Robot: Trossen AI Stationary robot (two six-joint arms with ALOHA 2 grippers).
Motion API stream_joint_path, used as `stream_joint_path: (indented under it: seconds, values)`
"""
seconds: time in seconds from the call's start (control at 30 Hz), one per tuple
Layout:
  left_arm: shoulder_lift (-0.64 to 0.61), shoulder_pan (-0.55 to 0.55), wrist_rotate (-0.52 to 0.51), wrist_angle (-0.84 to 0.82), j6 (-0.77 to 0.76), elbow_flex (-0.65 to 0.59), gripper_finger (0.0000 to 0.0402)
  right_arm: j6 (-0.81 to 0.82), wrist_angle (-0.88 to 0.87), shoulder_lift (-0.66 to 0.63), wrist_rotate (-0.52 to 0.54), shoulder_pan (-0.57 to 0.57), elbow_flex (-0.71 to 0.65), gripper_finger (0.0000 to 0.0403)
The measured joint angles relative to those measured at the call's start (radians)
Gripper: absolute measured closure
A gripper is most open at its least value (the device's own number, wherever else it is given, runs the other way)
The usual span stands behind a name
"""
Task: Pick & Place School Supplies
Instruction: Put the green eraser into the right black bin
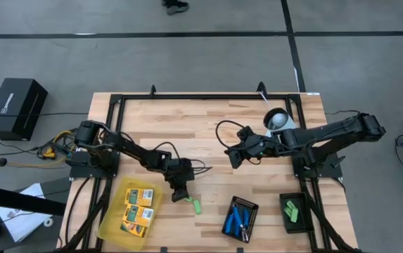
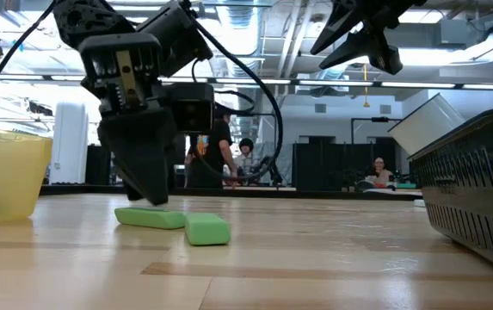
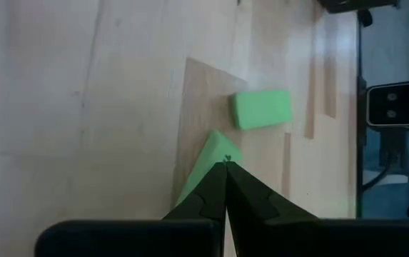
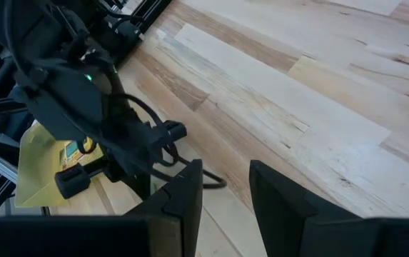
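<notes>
While two green blocks [image 1: 195,205] lie loose on the tabletop [image 1: 208,133] at lower centre of the high view, the packs [image 1: 138,209], scissors [image 1: 239,219] and other blocks [image 1: 292,209] already sit in trays. Left gripper [image 1: 181,197], jaws pressed together, touches one block's end; its long axis runs along the jaws. Right gripper [image 1: 232,159] hovers, jaws spread and empty.
</notes>
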Motion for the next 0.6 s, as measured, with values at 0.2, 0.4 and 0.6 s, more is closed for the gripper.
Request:
stream_joint_path:
  seconds: [0.2,0.4,0.6]
  values:
    - [0.029,0.001,0.01,0.012,-0.002,0.003,0.0401,0.0,0.001,0.0,0.0,0.0,0.0,0.0294]
    - [0.033,0.018,0.016,0.009,0.024,0.004,0.0402,0.0,0.004,0.0,0.0,0.0,0.0,0.0294]
    - [0.062,0.022,0.019,0.009,0.033,0.004,0.0402,0.0,0.004,0.0,0.0,0.0,0.0,0.0294]
